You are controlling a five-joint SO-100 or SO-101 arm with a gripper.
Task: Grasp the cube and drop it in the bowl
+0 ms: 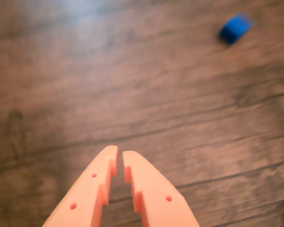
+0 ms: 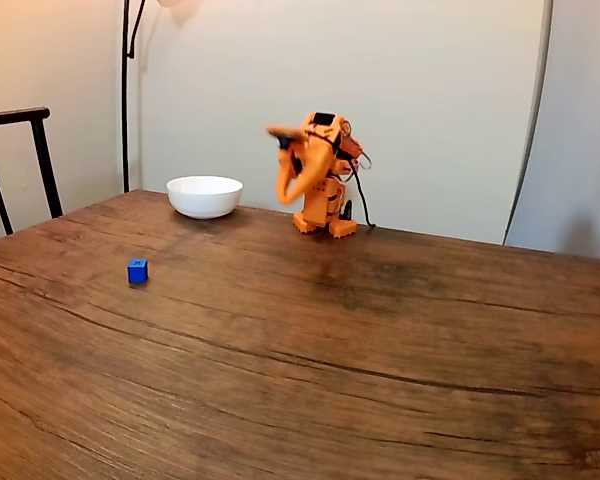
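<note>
Orange plastic made up the whole arm (image 2: 315, 185) that we saw in the fixed view, folded up on itself at the far side of a dark wooden table (image 2: 380, 360), its base close to the back edge. We could make out its gripper (image 2: 277, 132) about halfway down the front of the fold, pointing toward the left of that view and held well above the wood. In the wrist view we saw the gripper (image 1: 120, 156) coming in from the bottom edge as 2 pale orange fingers (image 1: 92, 189), their tips nearly together with just a thin slit between them and nothing held there.

We found the cube (image 2: 137, 270), small and bright blue, resting on the table toward the left of the fixed view, well apart from the arm and nearer the camera than the bowl (image 2: 204, 196). In the wrist view the cube (image 1: 235, 28) sat blurred near the top right corner, far from the fingertips. The bowl, white and round, stood on the table just left of the arm's base in the fixed view; its inside was hidden from us.

Behind the table we noted a plain pale wall (image 2: 430, 100), part of a dark chair (image 2: 20, 150) at the left edge, and a thin black lamp pole (image 2: 125, 90)
</note>
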